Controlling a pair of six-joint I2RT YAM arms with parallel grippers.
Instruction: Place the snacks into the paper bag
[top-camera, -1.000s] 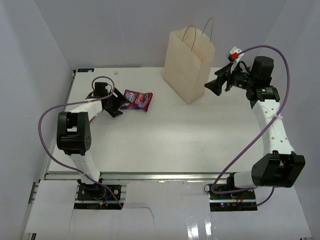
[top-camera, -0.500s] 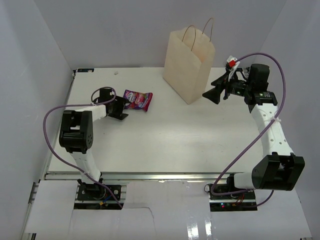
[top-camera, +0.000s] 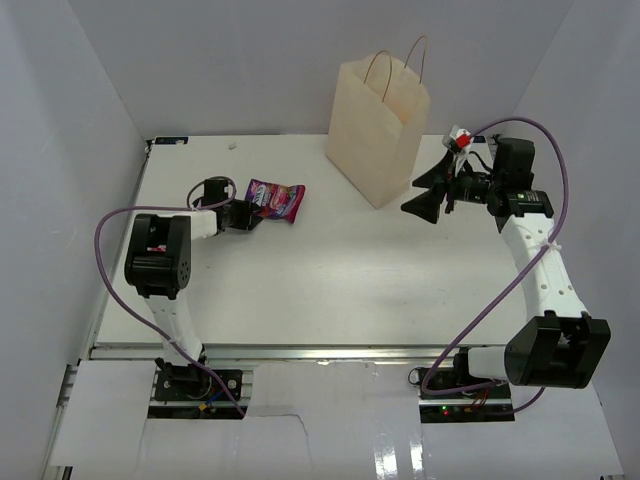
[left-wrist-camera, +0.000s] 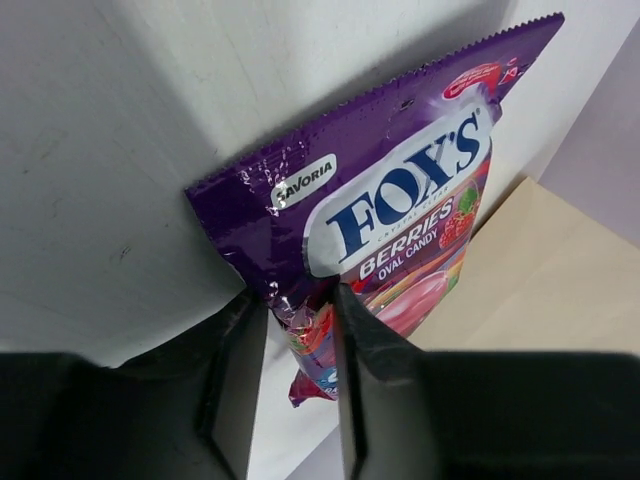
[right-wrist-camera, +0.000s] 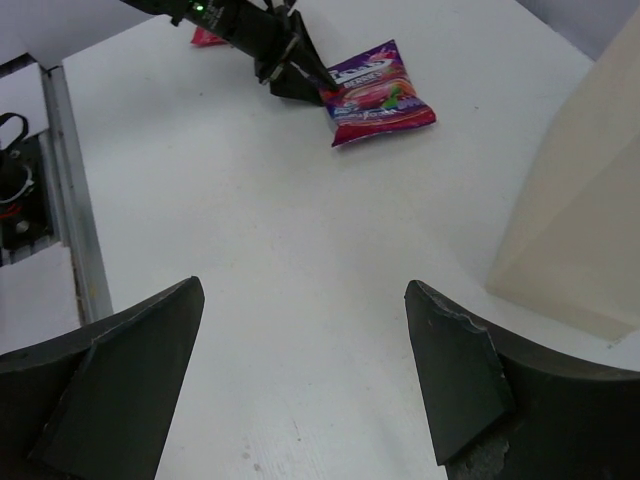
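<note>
A purple-magenta packet (top-camera: 276, 200) lies flat on the white table at the back left. My left gripper (top-camera: 243, 215) is at its near-left edge. In the left wrist view the gripper (left-wrist-camera: 300, 305) is closing on the crumpled edge of the packet (left-wrist-camera: 390, 200). The cream paper bag (top-camera: 378, 130) stands upright at the back centre, and also shows in the right wrist view (right-wrist-camera: 585, 190). My right gripper (top-camera: 425, 193) is open and empty in the air just right of the bag, jaws wide apart (right-wrist-camera: 300, 370). It looks across at the packet (right-wrist-camera: 380, 92). A small red packet (right-wrist-camera: 207, 38) peeks out behind the left arm.
A metal rail (right-wrist-camera: 75, 230) runs along the table's near edge. White walls close in the table on three sides. A purple cable (top-camera: 100, 235) loops from the left arm, another (top-camera: 540, 100) from the right.
My left gripper has come down and turned beside the purple packet and is closing on its edge. My right gripper has drifted slightly left and lower beside the bag.
</note>
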